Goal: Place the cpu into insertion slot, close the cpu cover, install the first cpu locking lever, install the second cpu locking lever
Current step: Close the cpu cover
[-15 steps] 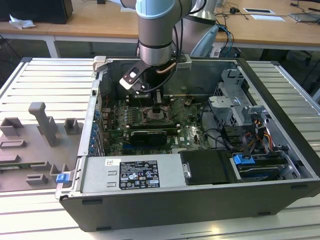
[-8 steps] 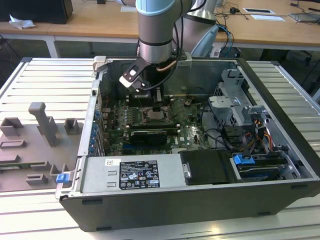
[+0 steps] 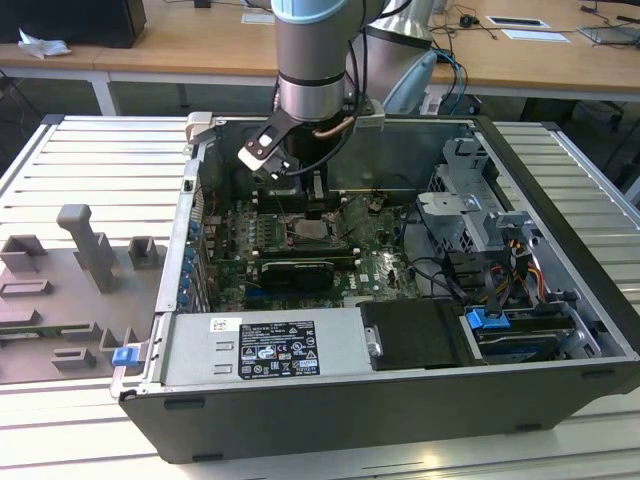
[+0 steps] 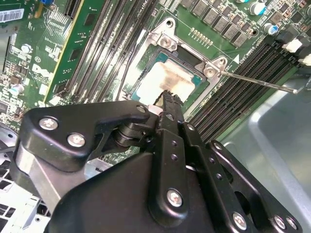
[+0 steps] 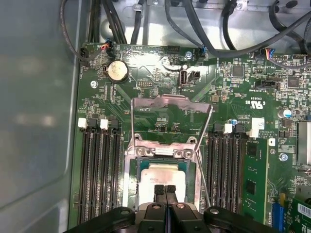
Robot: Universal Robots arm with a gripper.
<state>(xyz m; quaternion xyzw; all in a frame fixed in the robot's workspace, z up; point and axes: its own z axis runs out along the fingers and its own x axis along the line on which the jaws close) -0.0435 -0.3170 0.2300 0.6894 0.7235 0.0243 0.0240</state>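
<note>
Exterior view: the arm reaches down into an open computer case [image 3: 300, 420]. The gripper [image 3: 305, 195] hangs just above the insertion slot [image 3: 314, 230] on the motherboard. The case also holds a graphics card [image 3: 295, 272] below the slot, a power supply [image 3: 260, 348] along its near wall and a drive cage [image 3: 470, 200] on the exterior view's right.

Second wrist view: the cpu [image 4: 167, 77] lies flat in the slot, pale top upward. The fingertips [image 4: 171, 101] stand at the chip's near edge; whether they touch its top cannot be told. One locking lever [image 4: 262, 83] juts out free over the memory slots [image 4: 243, 87], unlatched.

First wrist view: the two fingers [image 5: 159, 190] are pressed together with nothing between them, over the near edge of the cpu [image 5: 165, 174]. The cpu cover [image 5: 170, 102] is swung back on its hinge, with bare board showing through its window. A thin lever [image 5: 204, 170] runs loose beside the slot.

Judged stage: seating the cpu appears done. The cover is not yet closed and neither lever is installed.
</note>
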